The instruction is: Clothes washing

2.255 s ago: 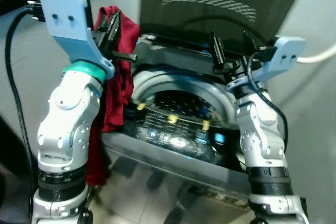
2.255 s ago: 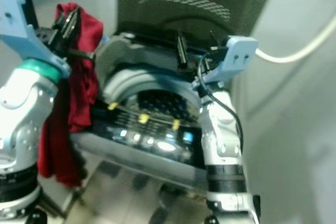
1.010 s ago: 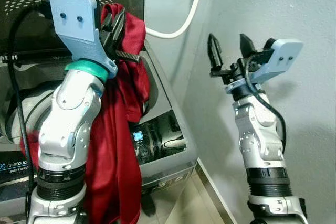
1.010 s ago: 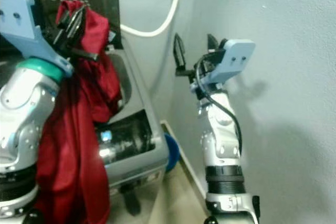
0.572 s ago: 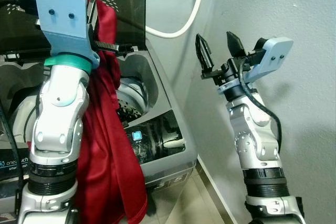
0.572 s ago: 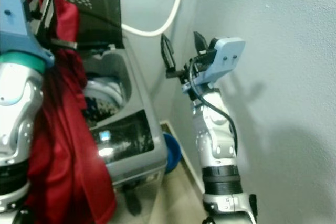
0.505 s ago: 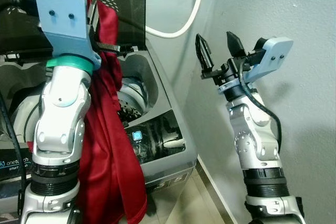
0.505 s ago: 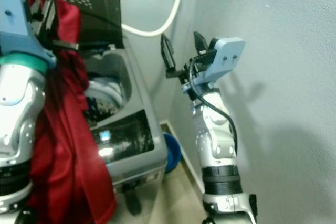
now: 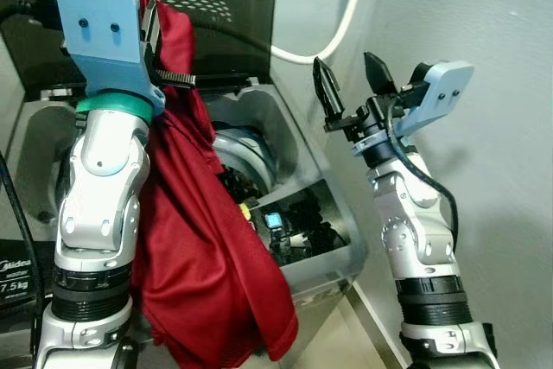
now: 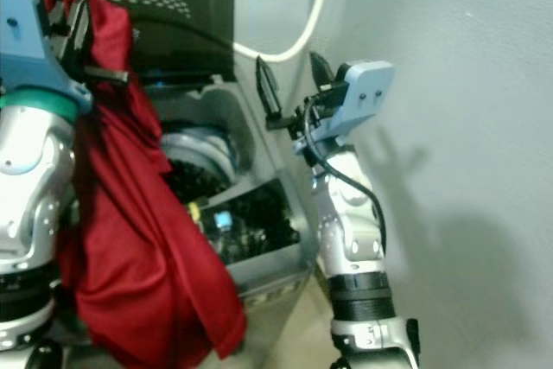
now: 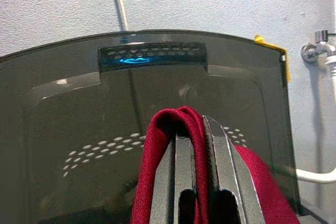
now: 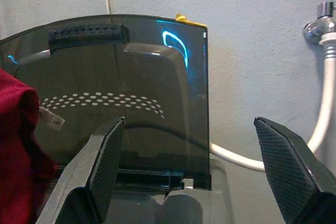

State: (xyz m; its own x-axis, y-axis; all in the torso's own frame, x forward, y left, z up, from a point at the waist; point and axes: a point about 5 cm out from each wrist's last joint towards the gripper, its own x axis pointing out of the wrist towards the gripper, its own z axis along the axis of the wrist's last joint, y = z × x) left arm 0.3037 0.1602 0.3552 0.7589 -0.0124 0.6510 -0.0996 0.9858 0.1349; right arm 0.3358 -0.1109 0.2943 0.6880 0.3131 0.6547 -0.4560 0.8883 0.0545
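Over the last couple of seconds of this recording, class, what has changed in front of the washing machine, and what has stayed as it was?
Mostly the camera swung: the washing machine slid left in view, then partly back, so its apparent shift is not its own. The red garment now hangs lower and looser. Unchanged: the left gripper stays clamped on the garment, the right gripper stays open and empty, and the lid stays up.

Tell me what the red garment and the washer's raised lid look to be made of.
Red garment: thin, smooth woven cloth with a faint sheen, likely synthetic; it hangs in soft folds from the left tool. Washer lid: dark tinted glass or plastic, glossy, catching blue glints.
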